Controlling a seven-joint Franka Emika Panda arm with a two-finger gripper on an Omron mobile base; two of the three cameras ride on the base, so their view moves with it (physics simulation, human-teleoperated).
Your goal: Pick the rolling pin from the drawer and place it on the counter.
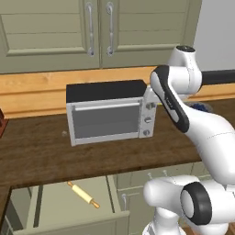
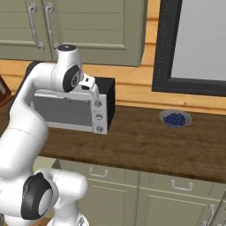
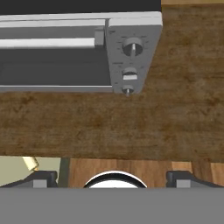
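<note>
A: Item one, rolling pin (image 1: 83, 194)?
B: Lay loose in the open drawer (image 1: 59, 215), aslant, below the counter (image 1: 36, 151) edge.
A: Pincer (image 3: 112, 177)?
B: Released, jaws wide, nothing held, hovering over the counter before the toaster oven (image 1: 110, 112); pin's end at its eight o'clock.
</note>
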